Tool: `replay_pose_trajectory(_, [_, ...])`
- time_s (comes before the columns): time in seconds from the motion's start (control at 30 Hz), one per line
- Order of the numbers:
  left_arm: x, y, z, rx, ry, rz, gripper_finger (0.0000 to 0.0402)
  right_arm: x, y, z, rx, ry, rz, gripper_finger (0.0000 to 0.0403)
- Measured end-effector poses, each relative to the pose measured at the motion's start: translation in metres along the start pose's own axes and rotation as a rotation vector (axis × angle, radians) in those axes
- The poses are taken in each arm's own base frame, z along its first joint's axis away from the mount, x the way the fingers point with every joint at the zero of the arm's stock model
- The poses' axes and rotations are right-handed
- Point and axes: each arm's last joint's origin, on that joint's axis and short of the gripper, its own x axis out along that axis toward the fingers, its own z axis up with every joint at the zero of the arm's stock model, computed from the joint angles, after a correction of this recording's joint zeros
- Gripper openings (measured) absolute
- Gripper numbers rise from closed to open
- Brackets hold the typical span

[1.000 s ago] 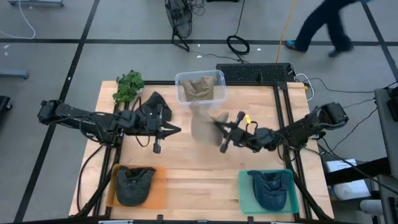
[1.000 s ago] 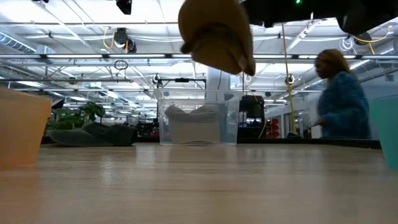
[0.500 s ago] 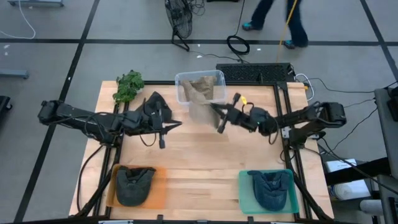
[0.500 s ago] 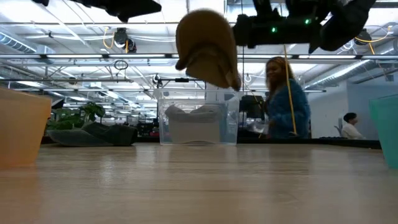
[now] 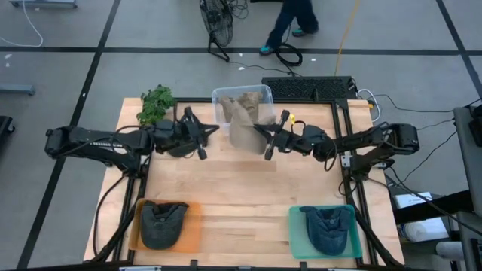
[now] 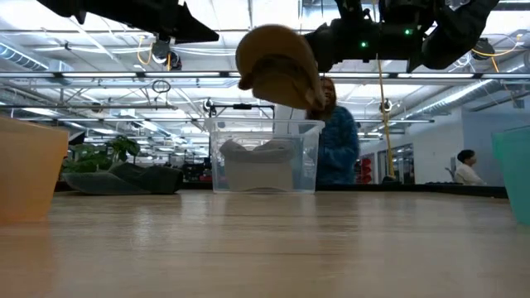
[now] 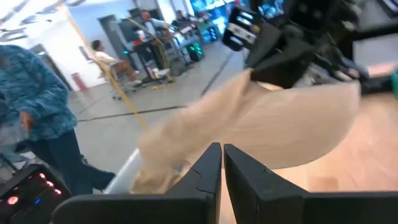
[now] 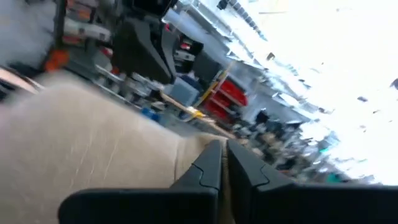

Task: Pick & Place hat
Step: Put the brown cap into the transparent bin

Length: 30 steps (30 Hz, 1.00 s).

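The right gripper [image 5: 258,129] has carried the tan hat [image 5: 242,129] from the middle of the surface up to the clear bin [image 5: 242,93], where it now hangs over the near edge. The left gripper [image 5: 213,128] has swung toward the bin too. The person [image 5: 290,21] behind has walked leftward.
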Motion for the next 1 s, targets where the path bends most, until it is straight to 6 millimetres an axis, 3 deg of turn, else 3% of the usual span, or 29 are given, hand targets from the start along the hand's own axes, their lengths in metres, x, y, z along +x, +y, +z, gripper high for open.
replay_pose_trajectory(0.27, [0.003, 0.012, 0.000, -0.063, -0.046, -0.028, 0.0031, 0.019, -0.027, 0.016, -0.012, -0.074, -0.064, 0.0000])
replay_pose_trajectory(0.43, [0.004, 0.016, 0.001, -0.045, -0.074, -0.027, 0.0031, 0.041, -0.036, 0.012, -0.068, 0.004, -0.021, 0.0000])
replay_pose_trajectory(0.67, [0.005, 0.022, 0.000, -0.024, -0.074, -0.011, 0.0031, 0.068, -0.044, -0.019, -0.223, 0.075, -0.020, 0.0000])
replay_pose_trajectory(1.0, [0.006, 0.027, -0.006, 0.050, -0.019, 0.005, 0.0031, 0.115, -0.047, -0.049, -0.183, 0.078, -0.007, 0.0000])
